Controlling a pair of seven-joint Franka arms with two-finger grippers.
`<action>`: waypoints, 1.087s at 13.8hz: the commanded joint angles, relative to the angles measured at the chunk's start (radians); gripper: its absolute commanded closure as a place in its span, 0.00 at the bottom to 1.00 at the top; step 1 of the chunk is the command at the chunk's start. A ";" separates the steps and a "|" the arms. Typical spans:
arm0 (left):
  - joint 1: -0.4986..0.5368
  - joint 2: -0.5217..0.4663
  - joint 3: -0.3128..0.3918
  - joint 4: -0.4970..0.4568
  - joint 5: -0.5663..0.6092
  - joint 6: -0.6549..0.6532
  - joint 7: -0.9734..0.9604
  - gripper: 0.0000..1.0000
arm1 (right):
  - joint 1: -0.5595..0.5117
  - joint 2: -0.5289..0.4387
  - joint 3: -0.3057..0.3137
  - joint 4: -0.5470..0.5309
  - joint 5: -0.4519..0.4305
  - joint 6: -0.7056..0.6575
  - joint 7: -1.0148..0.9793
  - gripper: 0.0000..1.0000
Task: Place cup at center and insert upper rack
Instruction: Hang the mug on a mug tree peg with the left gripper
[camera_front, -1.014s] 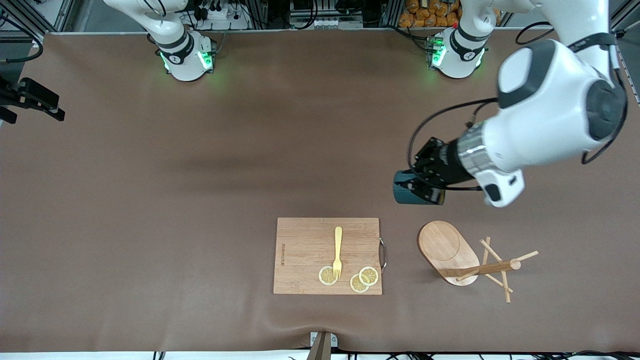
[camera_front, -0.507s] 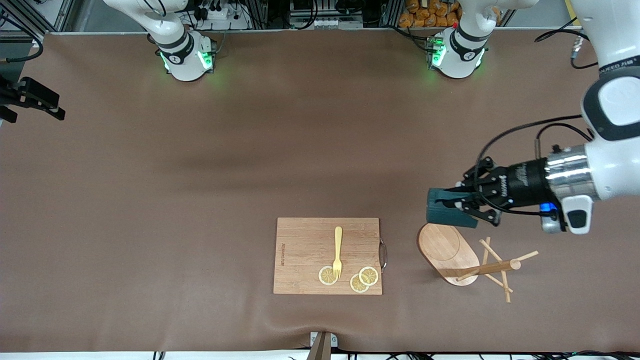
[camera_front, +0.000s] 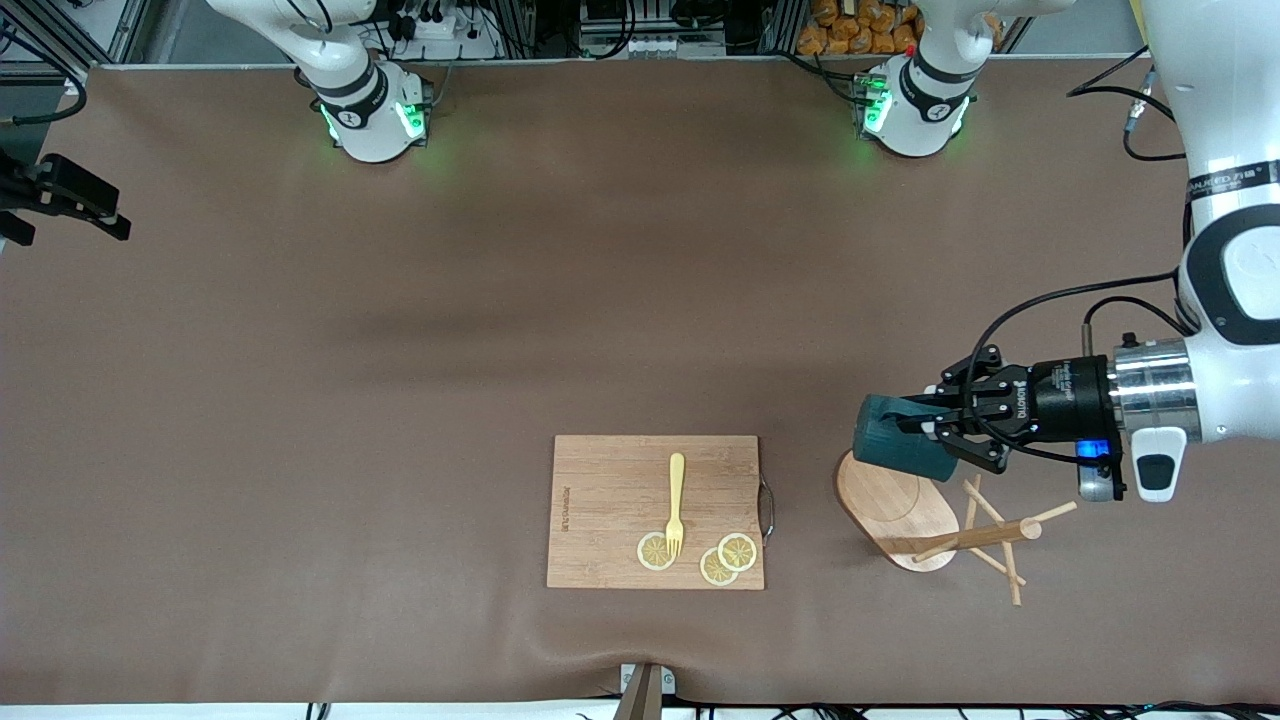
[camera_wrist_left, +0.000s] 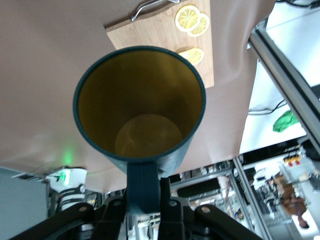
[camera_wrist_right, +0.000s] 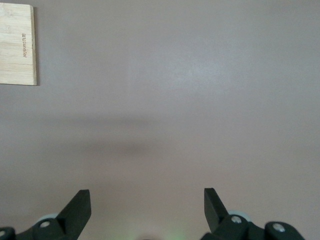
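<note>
Cup (camera_front: 897, 446) sits in the lower right of the front view, lying sideways in the left gripper (camera_front: 935, 433), which is pinched shut on its handle. It hangs over the upper rack (camera_front: 925, 515)'s flat base, mouth pointing back at the gripper. The right gripper (camera_wrist_right: 146, 207) waits wide open, holding nothing.

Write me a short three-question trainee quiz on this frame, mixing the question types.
1. True or false: the left gripper holds the cup on its side over the rack's oval base.
2. What lies on the cutting board? A) a knife and bread B) a fork and lemon slices C) a spoon and a lime
3. Fill in: the right gripper's fingers are ____ over bare table.

Key: 1 true; 2 B; 3 open.
</note>
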 joint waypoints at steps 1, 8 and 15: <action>0.081 0.027 -0.011 0.006 -0.091 -0.083 0.114 1.00 | 0.002 0.001 0.001 0.004 -0.007 -0.008 0.003 0.00; 0.107 0.060 -0.013 0.002 -0.122 -0.104 0.201 1.00 | 0.002 0.005 0.001 0.004 -0.010 -0.008 0.003 0.00; 0.127 0.094 -0.013 -0.002 -0.188 -0.104 0.260 1.00 | 0.005 0.005 -0.008 -0.001 -0.019 -0.008 -0.003 0.00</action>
